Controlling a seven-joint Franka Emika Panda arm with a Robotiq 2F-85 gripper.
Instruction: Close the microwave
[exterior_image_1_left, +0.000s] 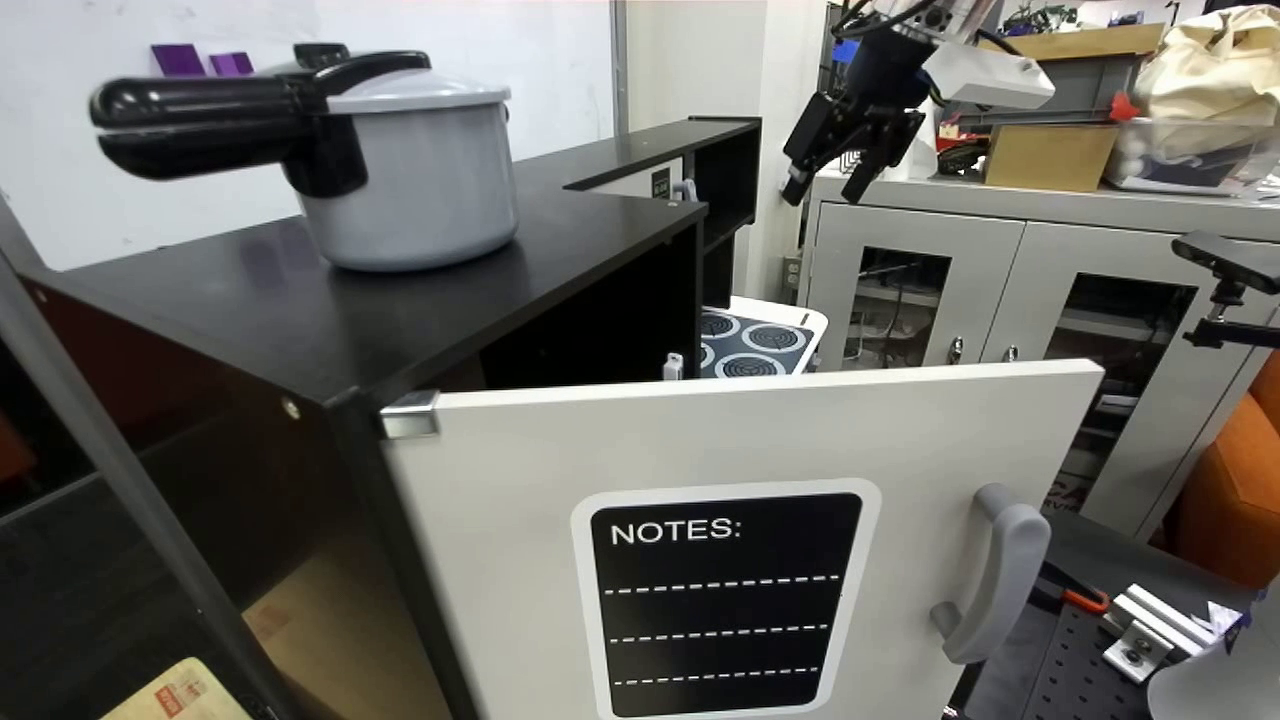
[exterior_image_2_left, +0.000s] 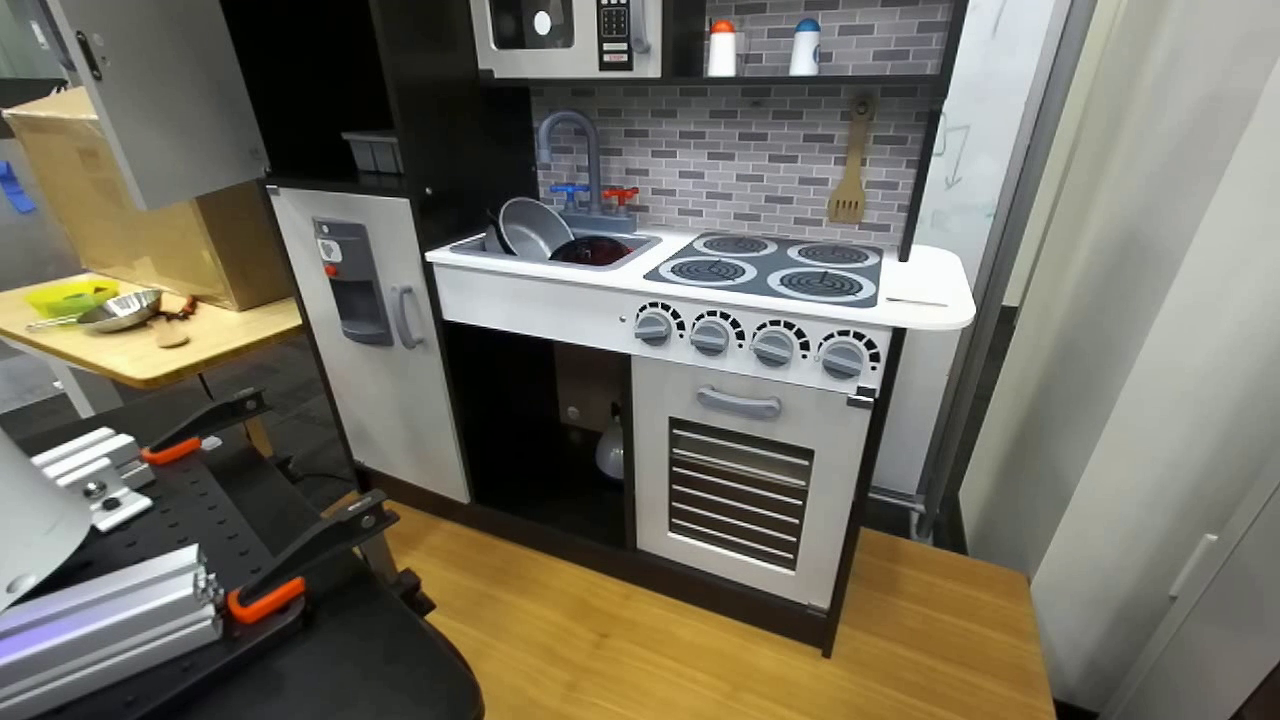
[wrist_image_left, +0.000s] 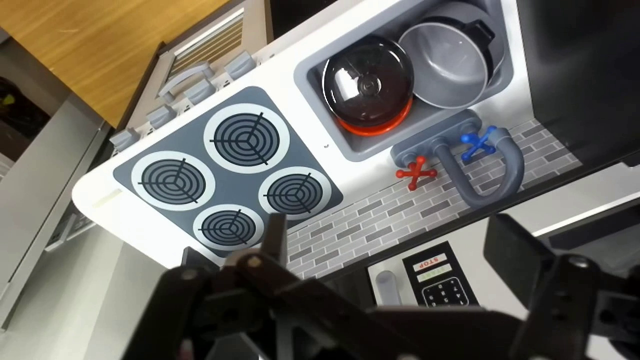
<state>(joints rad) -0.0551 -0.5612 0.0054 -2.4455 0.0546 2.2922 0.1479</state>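
While a grey pot (exterior_image_1_left: 410, 180) sits at left on the black cabinet (exterior_image_1_left: 590, 225) in an exterior view, the microwave (exterior_image_2_left: 586, 40), its door (exterior_image_2_left: 540, 62) flush, is to the right above the sink (wrist_image_left: 352, 150), and farther right the gripper (exterior_image_1_left: 823, 192) hangs in the air, fingers (exterior_image_1_left: 808, 140) apart.

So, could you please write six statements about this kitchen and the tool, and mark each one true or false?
1. The tool is open. True.
2. The tool grips the microwave handle. False: an exterior view shows them apart.
3. The pressure cooker sits in the sink. False: it stands on the black cabinet.
4. The door marked NOTES stands open. True.
5. The stovetop has four burners. True.
6. A wooden spatula lies on the stovetop. False: it hangs on the brick-pattern wall.
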